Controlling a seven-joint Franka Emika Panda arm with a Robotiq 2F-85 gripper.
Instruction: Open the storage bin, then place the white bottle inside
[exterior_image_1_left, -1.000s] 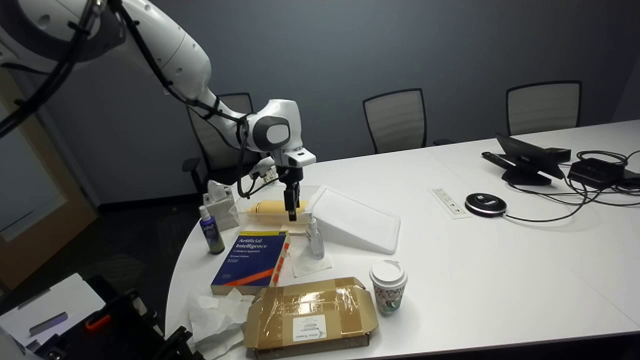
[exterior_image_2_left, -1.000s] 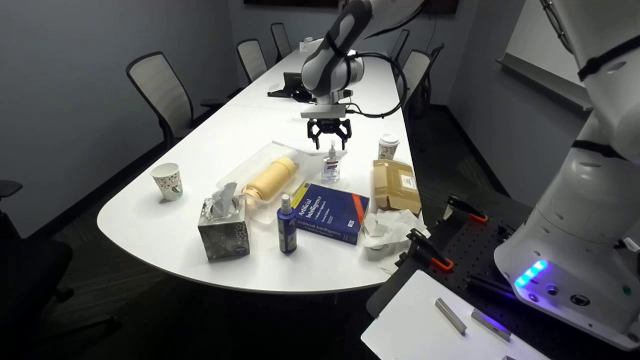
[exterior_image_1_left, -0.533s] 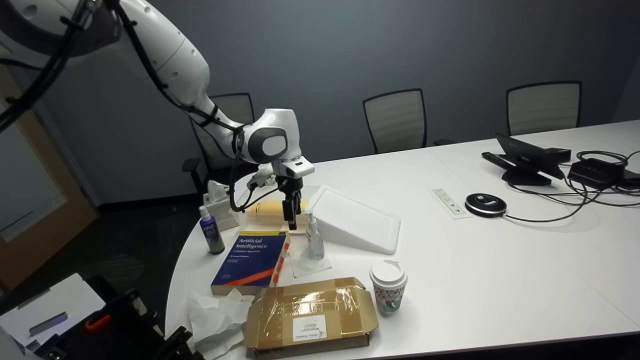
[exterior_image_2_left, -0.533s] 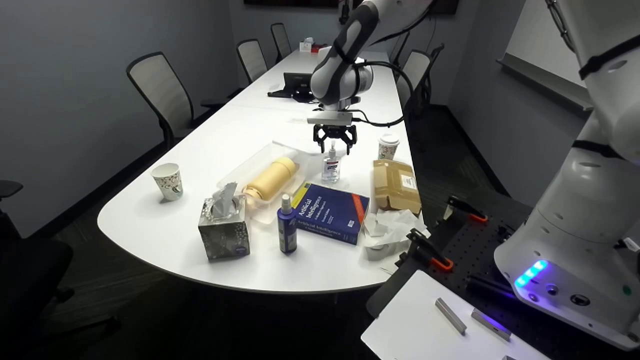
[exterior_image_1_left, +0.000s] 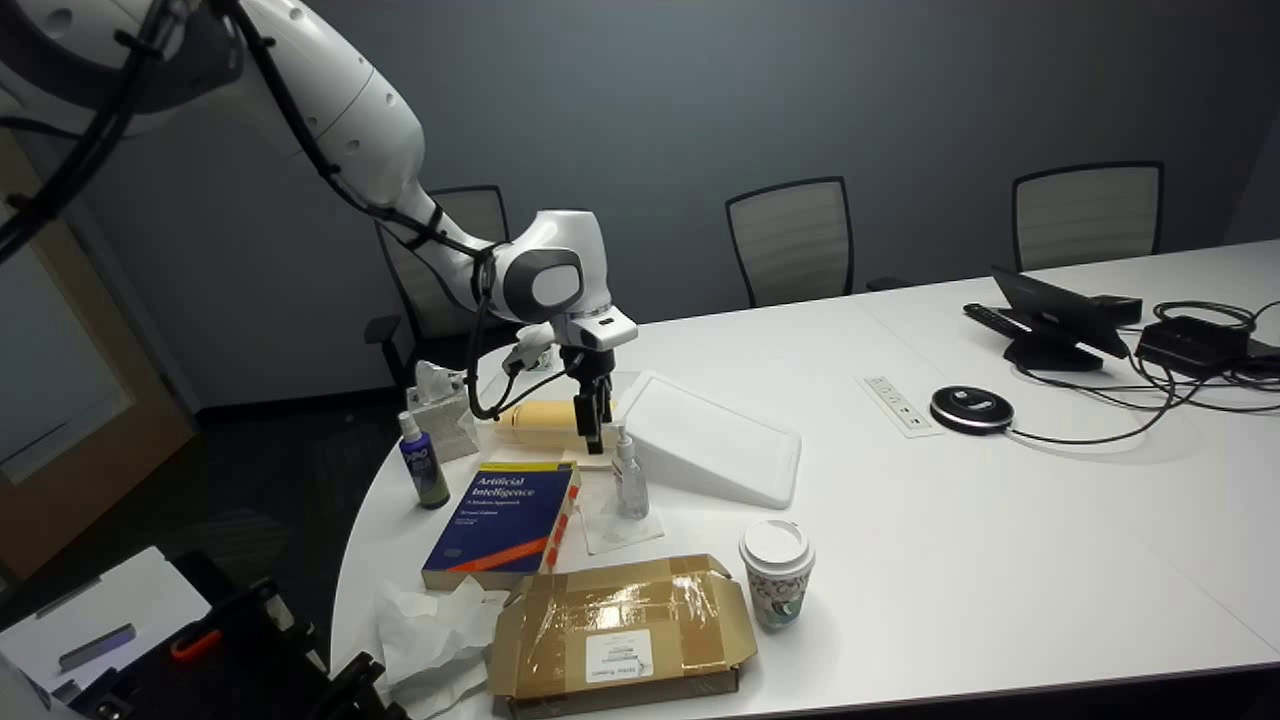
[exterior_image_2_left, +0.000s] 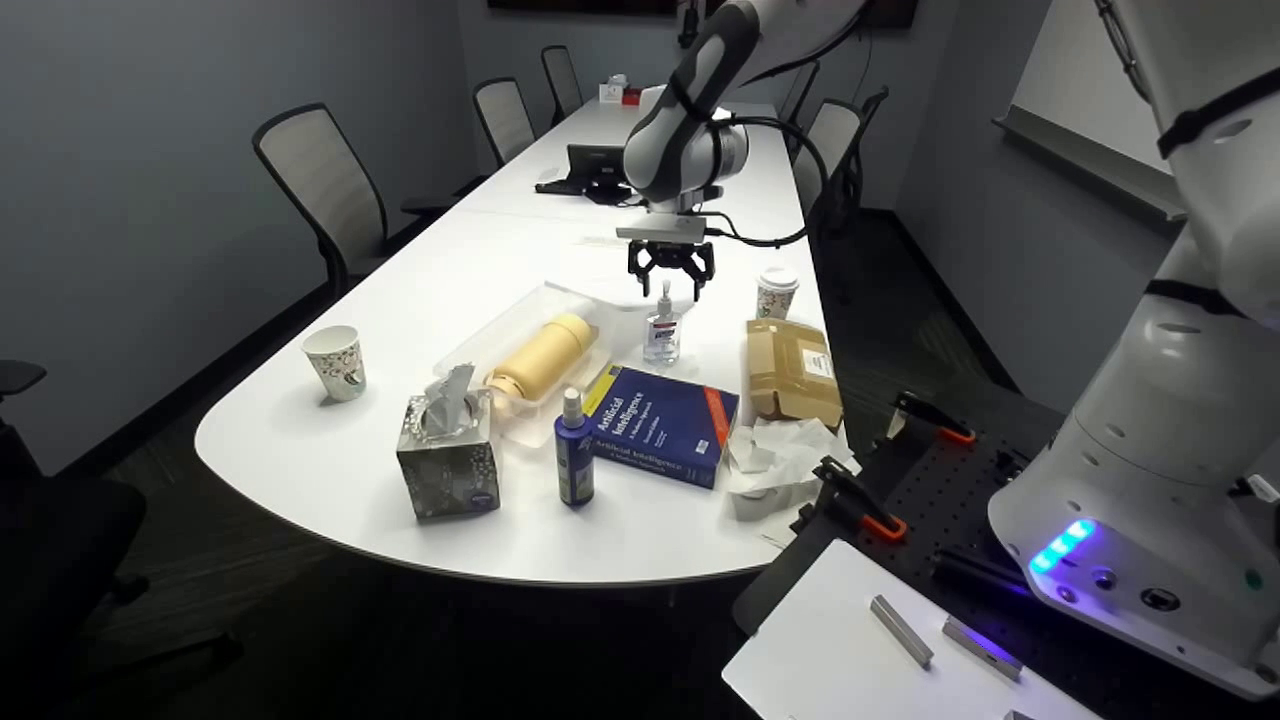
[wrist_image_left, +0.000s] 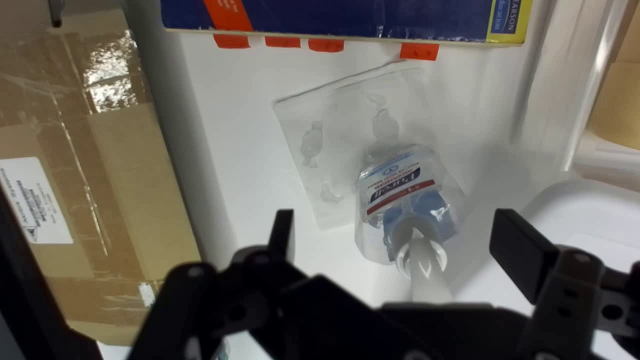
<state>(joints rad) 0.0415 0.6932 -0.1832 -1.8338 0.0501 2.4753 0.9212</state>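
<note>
The pincer (exterior_image_2_left: 672, 293), spread apart, hangs near the top of the clear pump bottle (exterior_image_2_left: 662, 338). In the wrist view the bottle shows between the two fingertips (wrist_image_left: 283, 227), with a gap on either side, though how low the tips reach beside it is hard to judge. The pump bottle is upright on the desk (exterior_image_1_left: 1000, 560), its base on a thin pale sheet (exterior_image_1_left: 605, 536), outside the storage bin (exterior_image_2_left: 500, 335). The bin is uncovered, with a yellow bottle (exterior_image_2_left: 540, 358) lying in it; the white lid (exterior_image_1_left: 715, 435) tilts at its side. A blue book (exterior_image_1_left: 505, 520) lies between the pump bottle and a spray bottle (exterior_image_1_left: 424, 468), with a cardboard package (exterior_image_1_left: 625, 610) and a lidded cup (exterior_image_1_left: 777, 580) nearby.
</note>
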